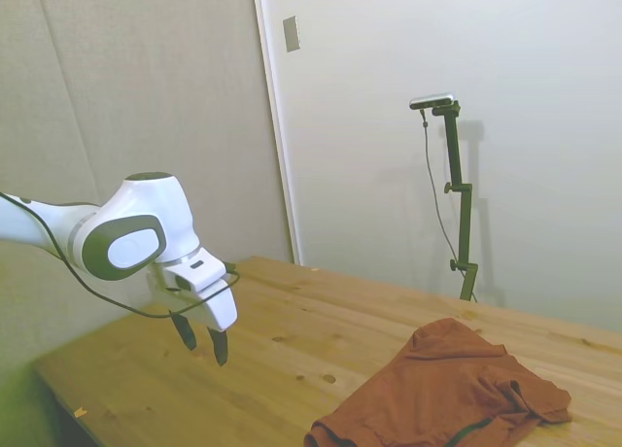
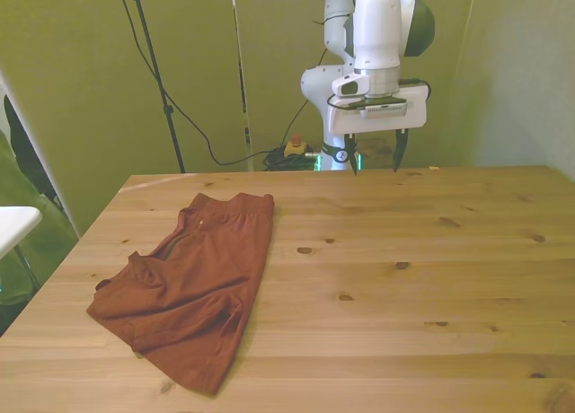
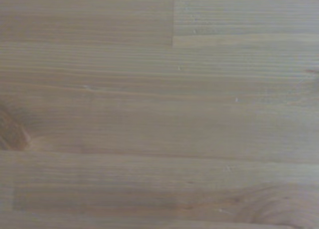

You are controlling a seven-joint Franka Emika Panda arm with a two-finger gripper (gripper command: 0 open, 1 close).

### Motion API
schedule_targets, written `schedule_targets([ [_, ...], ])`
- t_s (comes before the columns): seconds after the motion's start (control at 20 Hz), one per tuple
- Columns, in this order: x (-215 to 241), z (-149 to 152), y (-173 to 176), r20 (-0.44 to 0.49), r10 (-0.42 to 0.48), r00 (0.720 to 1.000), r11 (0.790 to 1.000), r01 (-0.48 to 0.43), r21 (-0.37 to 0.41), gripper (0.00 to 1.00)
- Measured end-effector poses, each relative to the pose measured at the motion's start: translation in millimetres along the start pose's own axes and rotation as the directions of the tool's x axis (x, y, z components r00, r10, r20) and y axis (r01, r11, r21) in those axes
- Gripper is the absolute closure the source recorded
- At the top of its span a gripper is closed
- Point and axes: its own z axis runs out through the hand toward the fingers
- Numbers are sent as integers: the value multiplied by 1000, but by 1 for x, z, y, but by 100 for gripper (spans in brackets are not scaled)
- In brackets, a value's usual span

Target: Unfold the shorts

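I saw the shorts lying folded on the bench, at the lower left of the front view. The gripper hung at the top middle, well apart from them, its fingers spread and holding nothing.

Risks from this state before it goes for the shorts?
1. The shorts lie folded and bunched near the table edge on the front view's left; a pull outward may drag them off.
2. Layers overlap, so the open end effector, now raised well away from the fabric, may pinch both layers and slide the pile instead of unfolding it.
3. The wrist view shows only bare wood, so it gives no help aiming yet.
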Motion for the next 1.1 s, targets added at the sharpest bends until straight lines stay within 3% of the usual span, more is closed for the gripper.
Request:
schedule_targets([
  [0.25,27,-12,8,-40,39,998,999,-39,8,0],
  [0.45,87,-36,21,-81,142,987,989,-137,62,0],
  [0.6,151,-51,35,-109,235,966,970,-225,95,0],
  [0.85,260,-54,71,-135,397,908,915,-380,135,0],
  [1.1,350,-46,140,-123,566,815,819,-539,197,0],
])
